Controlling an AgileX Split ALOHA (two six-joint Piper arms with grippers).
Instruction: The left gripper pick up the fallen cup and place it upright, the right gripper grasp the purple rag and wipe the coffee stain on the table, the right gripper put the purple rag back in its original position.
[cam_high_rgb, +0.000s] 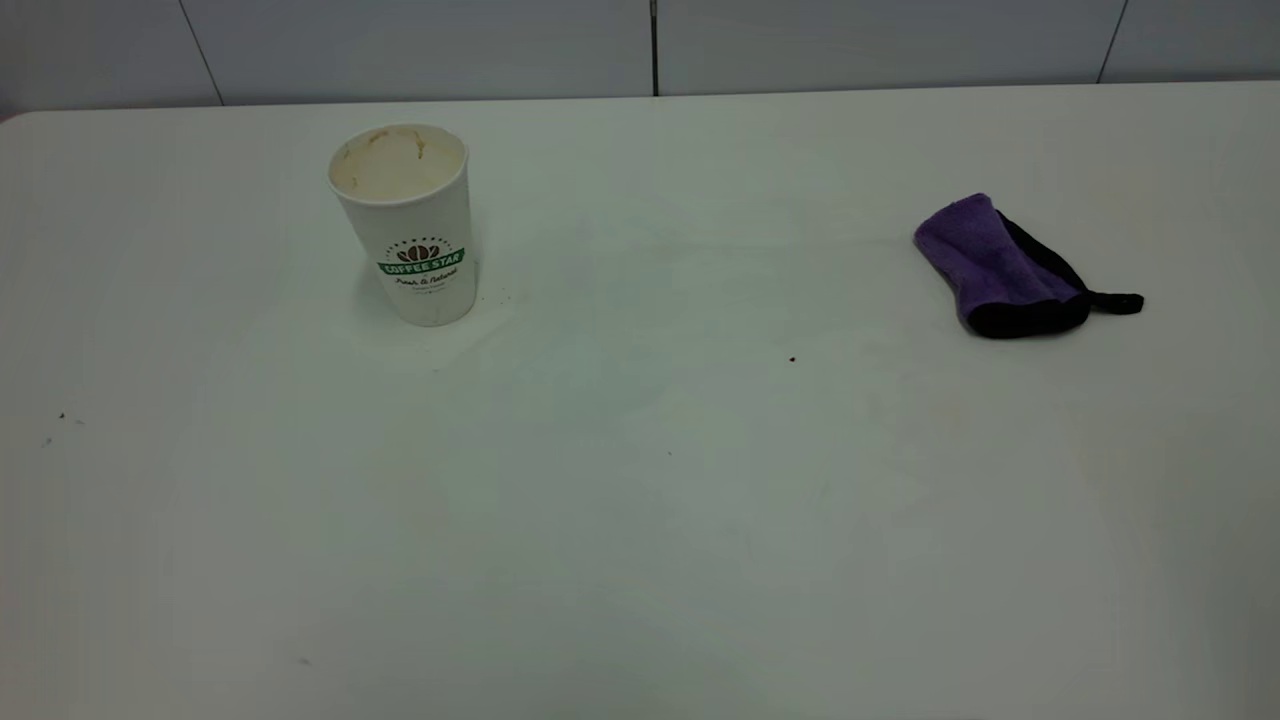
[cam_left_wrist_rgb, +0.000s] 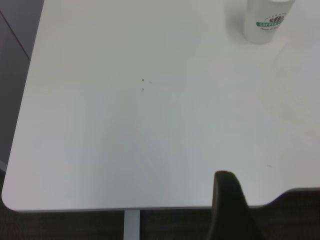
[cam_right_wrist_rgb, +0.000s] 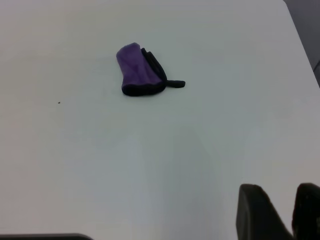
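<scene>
The cup (cam_high_rgb: 408, 220) stands upright on the table (cam_high_rgb: 640, 500) at the back left, with its green band logo facing the exterior view and its mouth up. Its lower part also shows in the left wrist view (cam_left_wrist_rgb: 264, 22). The purple rag (cam_high_rgb: 1005, 268) lies folded at the right, and it also shows in the right wrist view (cam_right_wrist_rgb: 141, 71). A faint coffee stain shows on the table. Neither arm is in the exterior view. The left gripper (cam_left_wrist_rgb: 227, 202) shows only as a black part over the table's near edge, far from the cup. The right gripper (cam_right_wrist_rgb: 284, 200) is partly shut and empty, well short of the rag.
A tiny dark speck (cam_high_rgb: 791, 358) lies between cup and rag, and others (cam_high_rgb: 62, 416) lie at the left. The left wrist view shows the table's rounded corner (cam_left_wrist_rgb: 10, 200) and the dark floor beyond it. A grey wall runs behind the table.
</scene>
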